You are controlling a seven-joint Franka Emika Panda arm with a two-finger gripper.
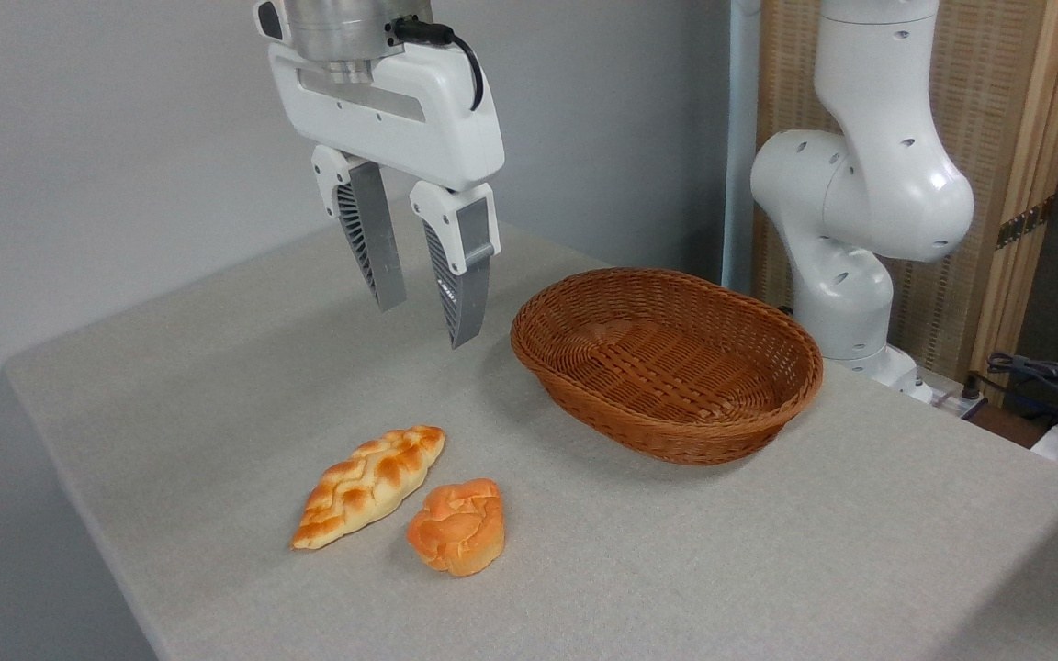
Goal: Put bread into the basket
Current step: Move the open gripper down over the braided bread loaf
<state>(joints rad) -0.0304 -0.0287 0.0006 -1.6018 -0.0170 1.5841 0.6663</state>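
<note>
Hanging above the desk (217,367), the gripper (419,317) pointed downward with its two ribbed grey fingers (373,243) set apart, an open gap between them and nothing held. It sat high over the rear middle of the grey cloth-covered surface, well clear of everything lying below it.

The bread (369,486), a long braided loaf with pointed ends and toasted orange-brown bumps on golden-yellow crust, lay flat near the front of the desk, slanted so that one tip pointed toward the front left and the other toward the back right. Just beside it on the right sat a smaller, rounder orange bun (457,526), the two close together but with a thin strip of cloth showing between them.

The basket (749,404), oval, shallow and woven of reddish-brown wicker, stood upright to the right of the gripper and well apart from both bread pieces, with only its woven floor showing inside. Behind it rose the white jointed body of the robot arm (860,193), in front of a slatted wooden screen (1016,119). Some dark cables (1043,376) lay off the far right edge.
</note>
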